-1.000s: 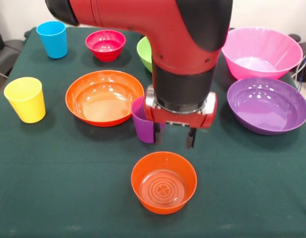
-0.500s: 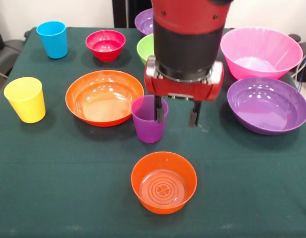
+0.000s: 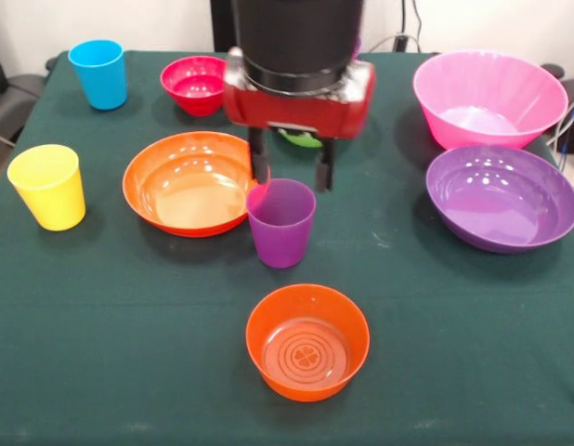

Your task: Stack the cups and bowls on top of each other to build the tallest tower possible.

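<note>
Nearest sits the small orange bowl [image 3: 307,342], with the purple cup [image 3: 281,222] upright just behind it beside the wide orange bowl [image 3: 195,182]. Half a second ago one finger passed in front of that cup. The gripper [image 3: 292,174] has since drawn back and up, jaws apart and empty, so nothing is stacked yet.

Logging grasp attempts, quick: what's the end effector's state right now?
End effector: open, holding nothing, fingers spread just behind and above the purple cup, which stands on the table.

A lab: cloth-covered table [image 3: 101,372], cables [image 3: 567,116] at its edge, bare wall [image 3: 129,23].
</note>
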`<act>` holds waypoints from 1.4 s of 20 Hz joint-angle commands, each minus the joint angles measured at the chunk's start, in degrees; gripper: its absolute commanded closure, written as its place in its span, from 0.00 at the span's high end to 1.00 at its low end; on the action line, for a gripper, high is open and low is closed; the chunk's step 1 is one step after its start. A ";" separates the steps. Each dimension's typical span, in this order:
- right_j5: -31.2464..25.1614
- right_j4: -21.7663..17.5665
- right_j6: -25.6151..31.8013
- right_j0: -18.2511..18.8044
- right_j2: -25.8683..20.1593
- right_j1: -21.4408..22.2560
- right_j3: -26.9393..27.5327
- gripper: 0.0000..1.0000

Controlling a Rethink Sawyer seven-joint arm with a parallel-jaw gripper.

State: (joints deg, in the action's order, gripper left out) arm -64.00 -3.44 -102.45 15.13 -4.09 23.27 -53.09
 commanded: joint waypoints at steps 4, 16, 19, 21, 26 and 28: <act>-2.93 -2.47 13.83 2.68 -5.66 4.29 -13.02 1.00; 1.54 -3.64 12.47 4.41 -6.52 8.62 -21.22 1.00; 3.83 -4.08 12.18 4.64 -6.64 10.40 -24.62 1.00; 5.22 -4.23 11.87 4.99 -6.86 11.28 -26.68 1.00; 8.77 -4.99 11.26 5.83 -7.76 10.87 -28.85 1.00; 9.76 -5.41 10.83 5.97 -8.15 10.31 -28.93 1.00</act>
State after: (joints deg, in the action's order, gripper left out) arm -59.91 -4.82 -102.45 20.26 -5.89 34.57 -74.45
